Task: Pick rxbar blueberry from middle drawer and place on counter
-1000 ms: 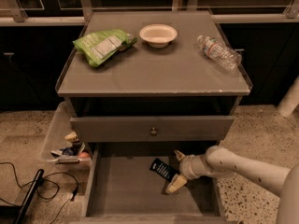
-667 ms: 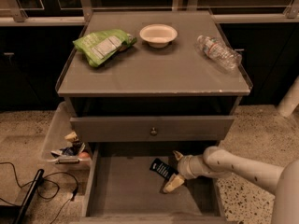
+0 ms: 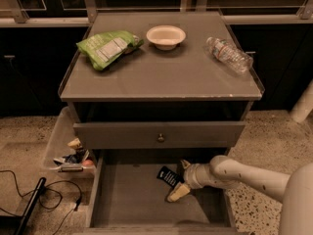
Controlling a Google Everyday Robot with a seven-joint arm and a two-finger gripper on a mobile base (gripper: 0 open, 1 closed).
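Standing apart, the two fingers (image 3: pixel 176 194) of the gripper (image 3: pixel 178 180) are open inside the middle drawer (image 3: pixel 129 197), one tan tip toward 12 o'clock and the other toward 6 o'clock. The rxbar blueberry (image 3: pixel 167 175) lies on the drawer floor just at the 9 o'clock side of the gripper, level with the gap between the tips. Its dark wrapper is tilted and its white lettering is visible. Whether either tip touches the wrapper cannot be told.

The pale arm (image 3: pixel 249 177) runs from the gripper toward 3 o'clock, over the drawer's right wall and out of view at the lower right corner. The drawer is pulled out toward 6 o'clock, and its grey floor is bare apart from the bar.

Above the drawer, at 12 o'clock from the gripper, the grey drawer front (image 3: pixel 122 133) is closed, with a small round knob (image 3: pixel 160 137) at its middle.

The counter (image 3: pixel 166 77) holds three items:
- A green snack bag (image 3: pixel 108 47) toward 10 o'clock.
- A white bowl (image 3: pixel 166 35) at 12 o'clock.
- A clear plastic bottle (image 3: pixel 228 54) on its side toward 2 o'clock.

A clear bin (image 3: pixel 61 131) of small oddments sits on the floor at the cabinet's 9 o'clock side. Black cables (image 3: pixel 29 199) trail toward 7 o'clock.
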